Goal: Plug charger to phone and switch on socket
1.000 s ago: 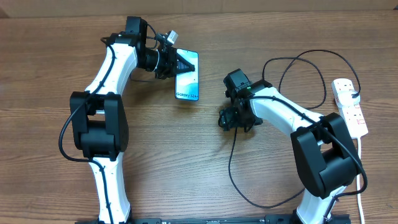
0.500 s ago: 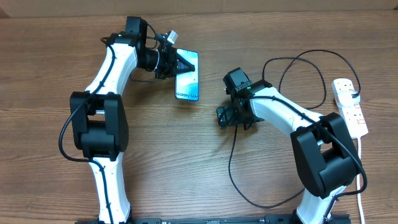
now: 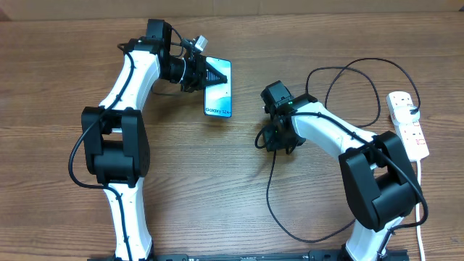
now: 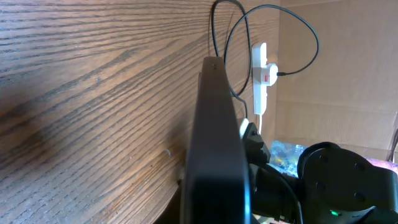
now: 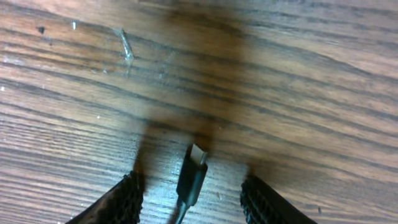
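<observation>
Right gripper (image 5: 194, 202) is set low at worktop centre, fingers spread. The charger (image 5: 191, 177) plug tip is seen between them, touched by neither. The phone (image 3: 220, 94) is found screen-up near the far edge, left gripper (image 3: 214, 73) at its left long side; its grip cannot be told. The socket (image 3: 408, 123) is laid along the right edge.

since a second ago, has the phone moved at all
No. In the overhead view the phone keeps the same place and the same angle relative to the socket at the table's right edge.
</observation>
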Tool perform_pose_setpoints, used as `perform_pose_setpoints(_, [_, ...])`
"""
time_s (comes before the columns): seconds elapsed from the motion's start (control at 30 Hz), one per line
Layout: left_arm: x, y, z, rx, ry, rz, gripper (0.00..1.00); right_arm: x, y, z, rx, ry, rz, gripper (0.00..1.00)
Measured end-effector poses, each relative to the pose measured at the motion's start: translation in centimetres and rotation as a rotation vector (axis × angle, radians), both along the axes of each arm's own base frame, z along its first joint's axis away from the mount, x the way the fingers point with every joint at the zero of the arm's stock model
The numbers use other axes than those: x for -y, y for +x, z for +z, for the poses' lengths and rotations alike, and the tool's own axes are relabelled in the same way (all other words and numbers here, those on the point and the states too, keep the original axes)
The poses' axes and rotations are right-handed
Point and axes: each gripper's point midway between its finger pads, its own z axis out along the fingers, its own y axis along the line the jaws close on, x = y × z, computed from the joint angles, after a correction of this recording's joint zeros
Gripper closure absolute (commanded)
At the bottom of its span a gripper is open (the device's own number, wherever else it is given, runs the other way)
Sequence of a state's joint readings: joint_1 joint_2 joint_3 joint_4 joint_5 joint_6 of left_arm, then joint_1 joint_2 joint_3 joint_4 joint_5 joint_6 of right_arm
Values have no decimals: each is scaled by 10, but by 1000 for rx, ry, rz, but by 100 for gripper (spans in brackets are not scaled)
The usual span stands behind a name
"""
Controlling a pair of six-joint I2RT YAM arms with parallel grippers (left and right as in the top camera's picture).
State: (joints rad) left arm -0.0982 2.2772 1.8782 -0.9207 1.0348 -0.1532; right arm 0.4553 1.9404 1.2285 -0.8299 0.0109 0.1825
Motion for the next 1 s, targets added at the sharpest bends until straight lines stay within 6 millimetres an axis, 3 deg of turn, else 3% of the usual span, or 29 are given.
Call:
perform_pose_setpoints(0.1, [0,0,0,0,0,0,96,0,1,0,14,6,0,51])
perform_pose_setpoints(0.33, [0,0,0,0,0,0,96,1,7,0,49,2,-2,72])
perform_pose_setpoints(0.47, [0,0,0,0,0,0,96,0,7,0,49,3,-3,76])
perform_pose_setpoints(1.0, [0,0,0,0,0,0,96,1,0,-1,20,4,-1,80])
